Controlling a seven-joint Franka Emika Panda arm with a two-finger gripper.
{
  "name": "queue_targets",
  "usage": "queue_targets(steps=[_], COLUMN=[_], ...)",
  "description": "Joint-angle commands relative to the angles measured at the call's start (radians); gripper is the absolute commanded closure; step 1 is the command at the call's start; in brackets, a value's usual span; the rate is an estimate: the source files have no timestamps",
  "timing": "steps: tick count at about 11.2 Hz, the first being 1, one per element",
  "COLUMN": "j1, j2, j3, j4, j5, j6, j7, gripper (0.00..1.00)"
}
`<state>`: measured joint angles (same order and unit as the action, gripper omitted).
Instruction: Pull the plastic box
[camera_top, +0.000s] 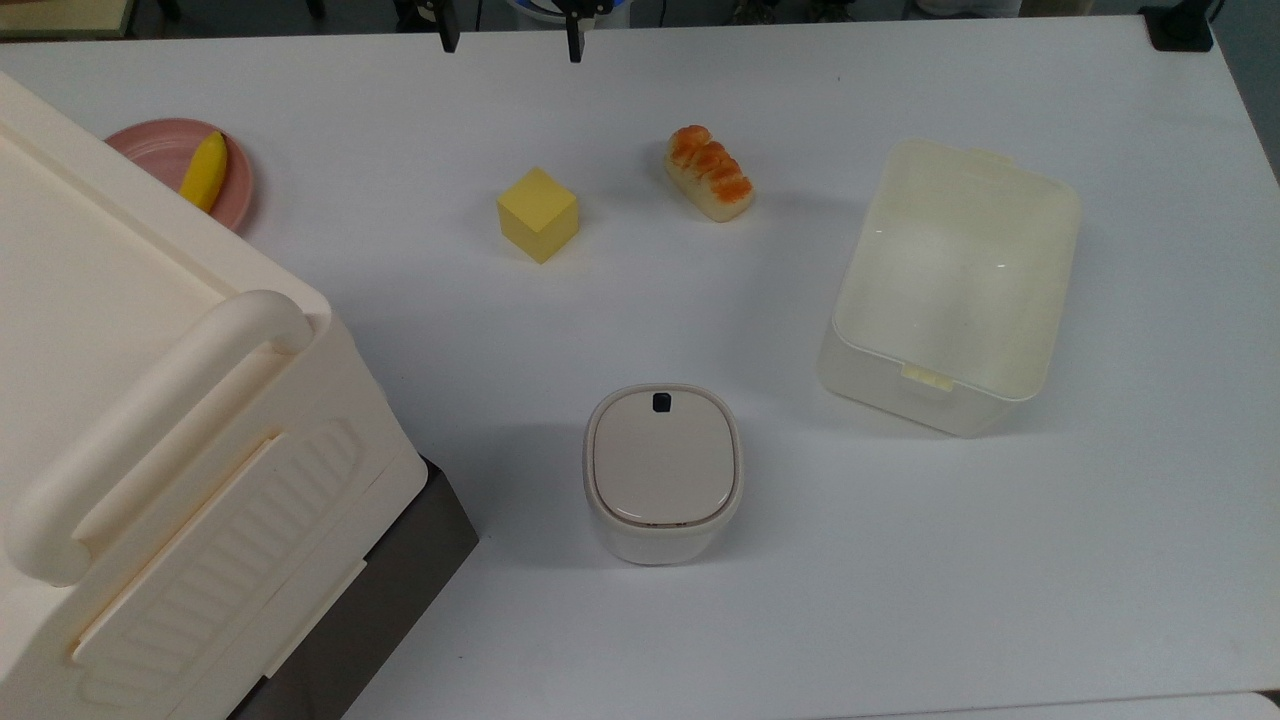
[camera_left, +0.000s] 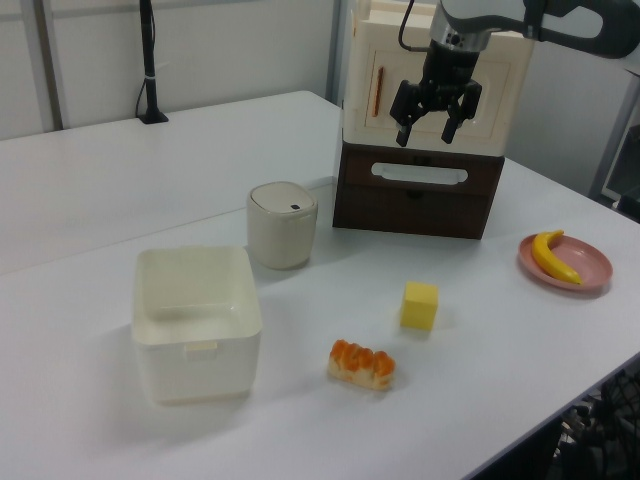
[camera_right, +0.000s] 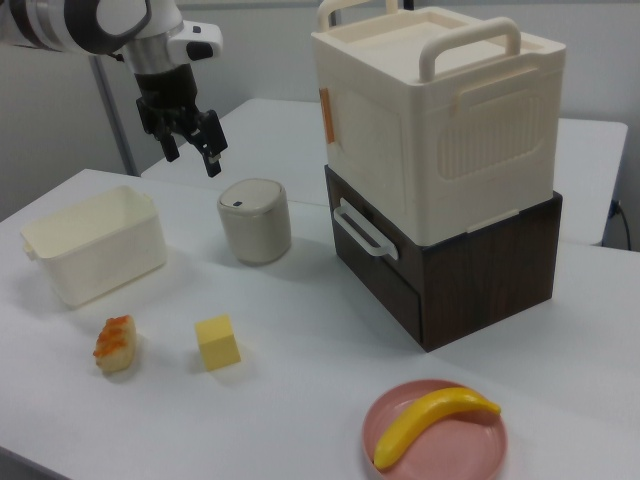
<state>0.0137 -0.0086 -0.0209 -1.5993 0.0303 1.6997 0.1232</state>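
Note:
The plastic box (camera_top: 935, 400) is a translucent milky-white tub that stands empty on the white table at the top view's right, with a latch tab on its near short side. It also sits at the left view's lower left (camera_left: 195, 355) and at the right view's left (camera_right: 95, 250). My gripper (camera_left: 425, 125) hangs open high above the table with nothing between its fingers. In the right view the gripper (camera_right: 192, 150) is above and to the right of the box, well apart from it. In the top view my gripper (camera_top: 510, 40) pokes in at the upper edge.
A small rounded bin with a beige lid (camera_top: 662, 470) stands left of the box in the top view. A yellow cube (camera_top: 538, 214) and a bread roll (camera_top: 709, 172) lie behind it. A pink plate (camera_top: 150, 150) holds a banana (camera_top: 204, 170). A large cream bin (camera_top: 150, 450) sits on a brown drawer unit (camera_right: 470, 270).

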Motion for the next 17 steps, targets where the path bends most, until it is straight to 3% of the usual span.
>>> queue_targets(steps=[1, 5, 7, 9, 10, 14, 17], j1=[0.014, 0.023, 0.026, 0.032, 0.06, 0.219, 0.299], j2=[-0.011, -0.001, 0.033, 0.073, 0.097, 0.203, 0.271], j3=[-0.016, -0.004, 0.044, 0.123, 0.162, 0.185, 0.194], j4=[0.004, 0.002, 0.001, 0.002, 0.004, 0.015, 0.016], j5=[0.003, 0.007, 0.013, 0.017, 0.007, -0.027, -0.088], j6=[-0.023, -0.017, 0.012, 0.058, 0.099, 0.199, 0.319], j7=[-0.017, -0.109, -0.318, -0.426, -0.465, -0.721, -0.758], gripper=[0.0, 0.0, 0.0, 0.0, 0.0, 0.0, 0.0])
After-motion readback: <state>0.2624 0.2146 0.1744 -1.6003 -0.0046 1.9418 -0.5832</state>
